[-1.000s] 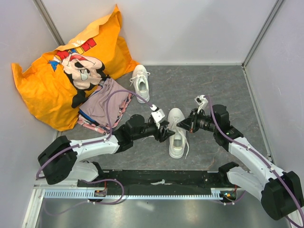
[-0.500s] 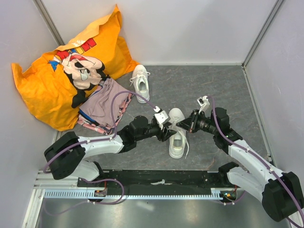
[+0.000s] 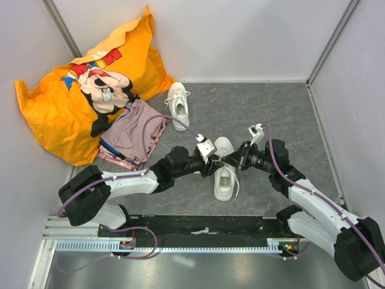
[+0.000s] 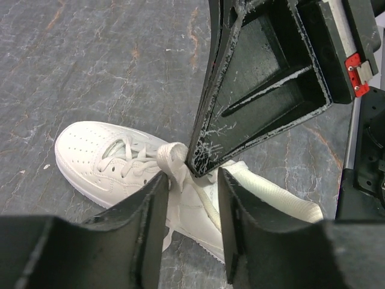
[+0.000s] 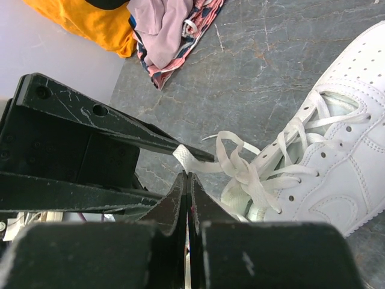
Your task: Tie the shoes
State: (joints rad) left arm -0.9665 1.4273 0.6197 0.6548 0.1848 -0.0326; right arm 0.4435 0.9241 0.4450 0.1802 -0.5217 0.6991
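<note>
Desk [image 3: 264,114]: grey stone pattern, walled on three sides. The far left corner is taken up by an orange bag [image 3: 66,114], with a folded garment [image 3: 129,132] laid against its near side.

Far shoe [image 3: 177,105]: set toward the far edge, left of the middle and just beside the bag. It is not touched, and whether it is tied cannot be told.

Near shoe [image 3: 224,177]: placed mid-desk, heel toward the near edge, flanked by both arms, so it is judged the one being worked.

Left pincer [image 4: 191,186]: jaws are held apart, straddling a loop of the lace [image 4: 171,158], probably so it can be taken.

Right pincer [image 5: 187,180]: pressed together on a lace strand, which is drawn clear of the eyelets, likely to keep it taut. No bow is seen yet.
</note>
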